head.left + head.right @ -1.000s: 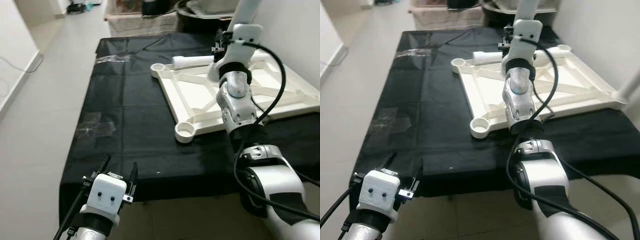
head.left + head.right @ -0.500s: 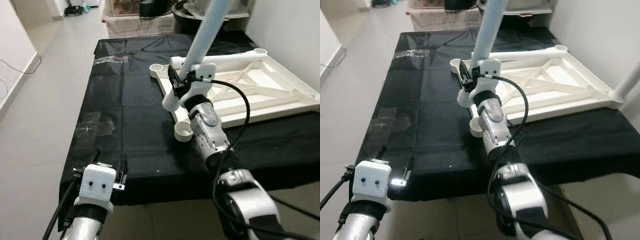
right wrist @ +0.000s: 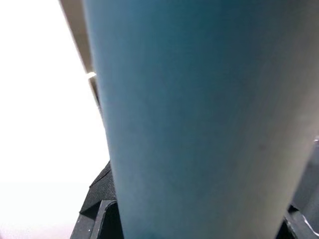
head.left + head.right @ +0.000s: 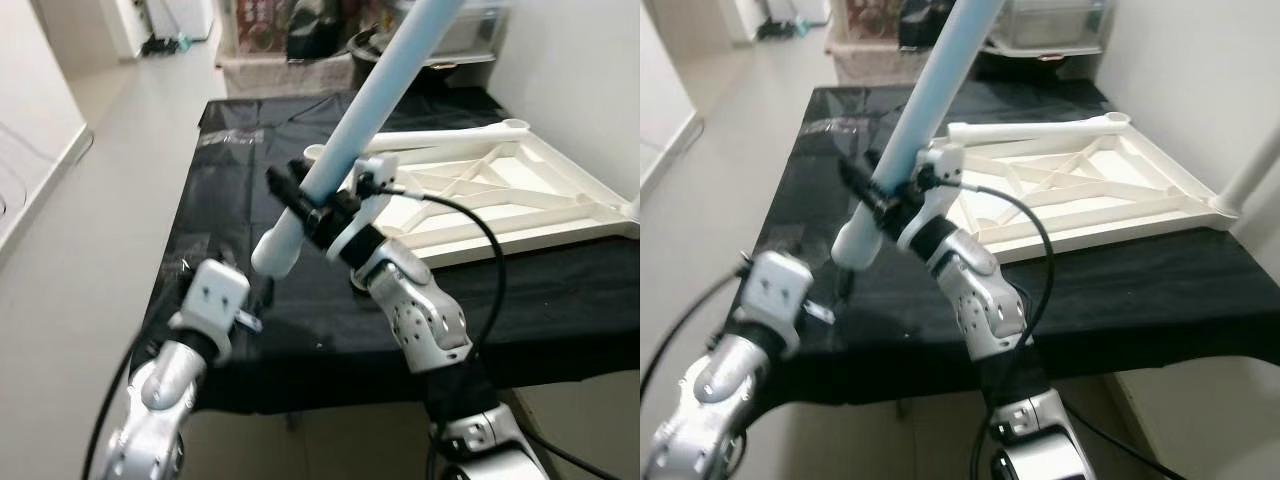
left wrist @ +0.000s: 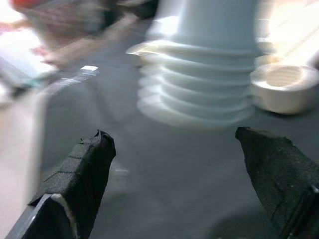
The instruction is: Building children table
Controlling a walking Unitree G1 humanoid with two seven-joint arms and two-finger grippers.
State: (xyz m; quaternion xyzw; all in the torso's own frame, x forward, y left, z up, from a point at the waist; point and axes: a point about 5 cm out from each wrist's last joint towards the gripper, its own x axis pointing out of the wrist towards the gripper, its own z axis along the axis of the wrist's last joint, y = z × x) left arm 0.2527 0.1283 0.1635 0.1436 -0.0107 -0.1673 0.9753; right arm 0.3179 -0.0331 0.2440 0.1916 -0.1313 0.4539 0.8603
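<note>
A long pale table leg [image 4: 365, 105] slants over the black-clothed table [image 4: 225, 190], and my right gripper [image 4: 308, 208] is shut on it just above its threaded end [image 4: 275, 250]. The right wrist view looks close along the leg [image 3: 199, 114]. My left gripper [image 5: 174, 137] is raised at the table's near left, open, its fingers [image 5: 82, 174] still short of the threaded end [image 5: 199, 74]. The white tabletop frame [image 4: 480, 195] lies upside down at the right, and one round corner socket [image 5: 284, 84] sits just beyond the leg's end.
Another white leg [image 4: 1255, 165] stands upright in the frame's right corner. Boxes and bins [image 4: 290, 35] stand beyond the far end of the table. Pale floor [image 4: 80, 230] runs along the left side, and a white wall [image 4: 570, 60] is close on the right.
My right arm has swung the leg left and toward me, bringing its threaded end over the near-left cloth. My left arm has shifted a little at about the same height.
</note>
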